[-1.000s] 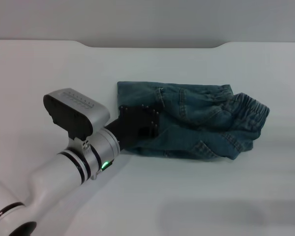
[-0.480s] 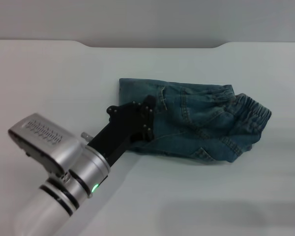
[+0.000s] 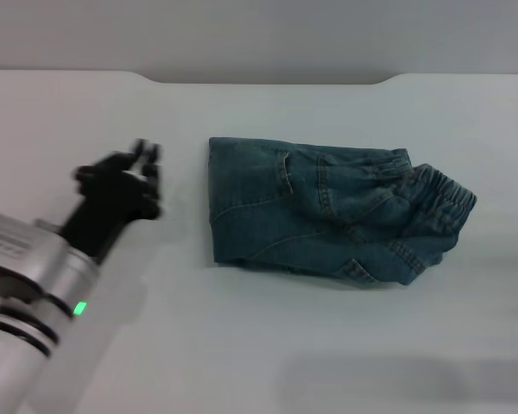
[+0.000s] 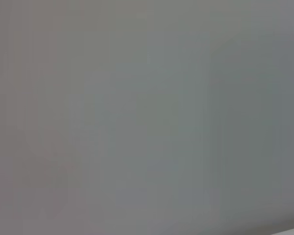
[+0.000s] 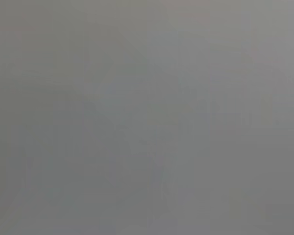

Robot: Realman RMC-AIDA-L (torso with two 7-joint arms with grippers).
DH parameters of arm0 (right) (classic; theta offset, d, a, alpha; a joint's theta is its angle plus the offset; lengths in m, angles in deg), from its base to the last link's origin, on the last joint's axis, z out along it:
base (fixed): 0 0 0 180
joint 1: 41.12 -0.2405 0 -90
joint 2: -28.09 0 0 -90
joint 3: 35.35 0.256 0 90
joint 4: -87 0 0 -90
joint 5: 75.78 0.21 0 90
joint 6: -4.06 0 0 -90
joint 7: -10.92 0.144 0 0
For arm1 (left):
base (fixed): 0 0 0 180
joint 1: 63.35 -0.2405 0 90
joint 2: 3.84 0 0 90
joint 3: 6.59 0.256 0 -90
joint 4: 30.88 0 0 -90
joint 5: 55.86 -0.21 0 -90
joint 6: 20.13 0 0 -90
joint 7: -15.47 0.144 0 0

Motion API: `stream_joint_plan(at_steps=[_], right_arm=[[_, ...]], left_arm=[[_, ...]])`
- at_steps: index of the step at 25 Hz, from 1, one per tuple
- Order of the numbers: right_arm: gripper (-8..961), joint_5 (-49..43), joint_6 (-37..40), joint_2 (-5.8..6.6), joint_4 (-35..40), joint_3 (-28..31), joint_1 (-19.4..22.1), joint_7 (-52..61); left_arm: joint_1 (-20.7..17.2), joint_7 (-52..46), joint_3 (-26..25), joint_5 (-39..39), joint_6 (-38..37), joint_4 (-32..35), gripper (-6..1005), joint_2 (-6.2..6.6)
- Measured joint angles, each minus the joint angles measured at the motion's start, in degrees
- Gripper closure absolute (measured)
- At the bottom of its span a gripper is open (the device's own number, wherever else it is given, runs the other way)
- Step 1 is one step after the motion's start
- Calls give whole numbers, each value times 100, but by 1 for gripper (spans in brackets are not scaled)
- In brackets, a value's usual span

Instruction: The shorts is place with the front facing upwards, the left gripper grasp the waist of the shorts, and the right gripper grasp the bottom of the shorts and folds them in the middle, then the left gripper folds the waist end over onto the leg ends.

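The shorts, blue-green faded denim, lie folded on the white table, well apart from the black two-fingered left gripper, which holds nothing; its fingers are nearly shut. Their gathered waist lies at the right end. The folding looks finished, so nothing seems called for beyond parking this arm.

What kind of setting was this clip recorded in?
Probably a lab test bench: a bare white table with a notched far edge, a plain grey wall behind, only folded blue-green denim shorts and the left black two-fingered claw.
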State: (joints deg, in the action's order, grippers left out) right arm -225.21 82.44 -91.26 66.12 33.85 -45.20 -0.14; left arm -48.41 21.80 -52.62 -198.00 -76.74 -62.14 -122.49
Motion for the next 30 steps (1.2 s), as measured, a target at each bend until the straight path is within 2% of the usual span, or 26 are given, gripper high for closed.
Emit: stream_joint_plan(at_steps=[3,8,11,19,21,27,30], right_arm=[[943,16,80,-13,133,-40,-25,200],[888,87,124,-5,317,37,-40,867],[832,141,179,-14,428,53,-51,862],[681,405,630,-35,529,6,28,911],[474,406,631,-38,567,-7,12,918],[402,405,611,-33,876,-236,-196,929],[402,405,633,-37,877,-283,-210,934]], left_arm=[[-30,-58,-256,15,-187,330,943,0],[-76,-275,-286,208,-580,650,739,0],[-105,-324,-288,356,-630,684,530,0],[-143,-326,-256,370,-650,734,342,-1],[-141,-326,-249,371,-651,742,295,-2],[-179,-326,-242,372,-654,752,220,7],[-210,-364,-266,371,-658,758,220,9]])
